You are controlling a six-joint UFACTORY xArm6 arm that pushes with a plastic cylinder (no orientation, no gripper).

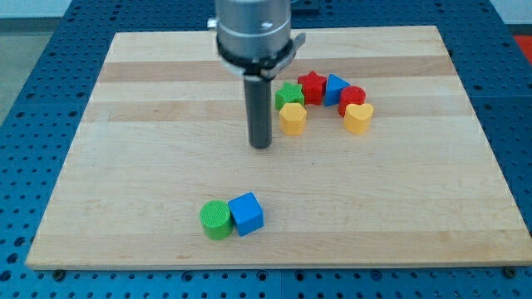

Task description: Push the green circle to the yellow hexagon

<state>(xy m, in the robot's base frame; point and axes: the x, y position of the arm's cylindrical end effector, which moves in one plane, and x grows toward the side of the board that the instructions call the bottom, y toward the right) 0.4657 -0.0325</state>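
green circle (216,219): view's bottom, touching blue cube (246,213), well below my tip (261,146)
yellow hexagon (292,118): just right of tip
end effector: bare rod, no jaws, touches no block

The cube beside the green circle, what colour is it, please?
Blue cube, shown in the camera view.

Arm (253,29) cropped at the view's top

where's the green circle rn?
The green circle sits near the board's bottom edge, left of centre, touching the blue cube on its right, well below my tip.
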